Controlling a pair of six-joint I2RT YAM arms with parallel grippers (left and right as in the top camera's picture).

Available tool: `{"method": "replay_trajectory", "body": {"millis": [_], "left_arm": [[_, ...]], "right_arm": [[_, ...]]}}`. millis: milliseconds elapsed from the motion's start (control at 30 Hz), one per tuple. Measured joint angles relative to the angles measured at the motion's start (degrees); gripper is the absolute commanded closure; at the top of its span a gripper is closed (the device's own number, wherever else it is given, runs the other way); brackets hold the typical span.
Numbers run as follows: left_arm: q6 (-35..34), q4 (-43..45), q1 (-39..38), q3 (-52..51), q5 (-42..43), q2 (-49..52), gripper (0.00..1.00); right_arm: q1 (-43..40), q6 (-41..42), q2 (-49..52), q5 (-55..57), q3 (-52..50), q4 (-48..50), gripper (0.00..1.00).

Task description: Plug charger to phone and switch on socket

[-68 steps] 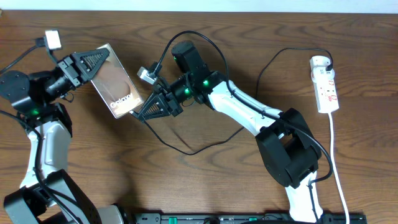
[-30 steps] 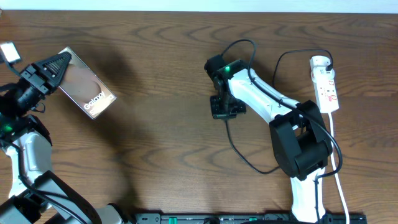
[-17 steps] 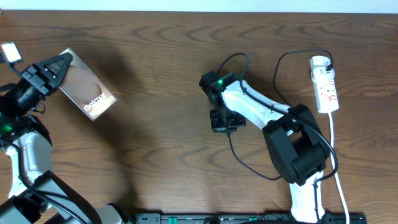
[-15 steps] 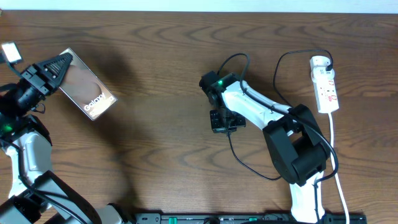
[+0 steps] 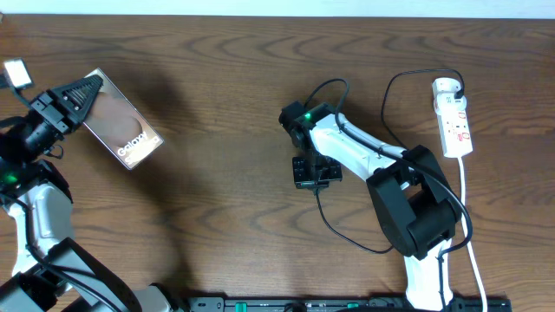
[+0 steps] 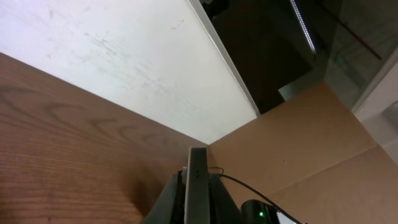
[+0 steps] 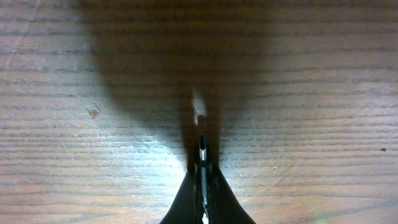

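My left gripper (image 5: pixel 82 91) at the far left is shut on one end of the phone (image 5: pixel 130 130), brownish face with white "Galaxy" lettering up, held off the table. In the left wrist view the phone (image 6: pixel 198 163) shows edge-on between the fingers (image 6: pixel 198 180). My right gripper (image 5: pixel 314 172) is at mid-table, pointing down, shut on the charger's plug tip (image 7: pixel 202 144), which sticks out between its fingers (image 7: pixel 202 171) just above the wood. The thin black cable (image 5: pixel 416 73) loops to the white adapter (image 5: pixel 446 87) in the socket strip (image 5: pixel 457 123) at the far right.
The strip's white cord (image 5: pixel 468 217) runs down the right side towards the front edge. Slack black cable lies in a loop on the table in front of the right arm's base. A black rail runs along the front edge.
The phone and the plug tip were close together; now they are far apart. My left arm carried the phone left, my right gripper took the plug to mid-table and turned downward.
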Motion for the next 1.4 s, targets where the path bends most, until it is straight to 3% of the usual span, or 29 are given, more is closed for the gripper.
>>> {"method": "replay_trajectory", "body": {"millis": [533,733,900,1000,1167,1400], "left_arm": [[0.0,0.0,0.0,0.0,0.1,0.0,0.93],[0.0,0.0,0.0,0.0,0.1,0.0,0.93],[0.0,0.0,0.0,0.0,0.1,0.0,0.93],[0.0,0.0,0.0,0.0,0.1,0.0,0.93],[0.0,0.0,0.0,0.0,0.1,0.0,0.92],[0.0,0.0,-1.8,0.0,0.1,0.0,0.93]], "right_arm": [[1.7,2.5,-1.1,-0.8,-2.5,0.0,0.99],[1.6,0.5,0.0,-3.6,0.9,1.2,0.99],[1.6,-9.7,1.0,-17.1,8.8,7.4,0.99],[1.8,-20.8,1.0,-33.0,12.5,12.3,0.99],[3.6,-39.4,1.0,-56.2,13.4,10.6,0.99],[6.6,-53.6,1.0,-72.7,13.4,10.5,0.99]]}}
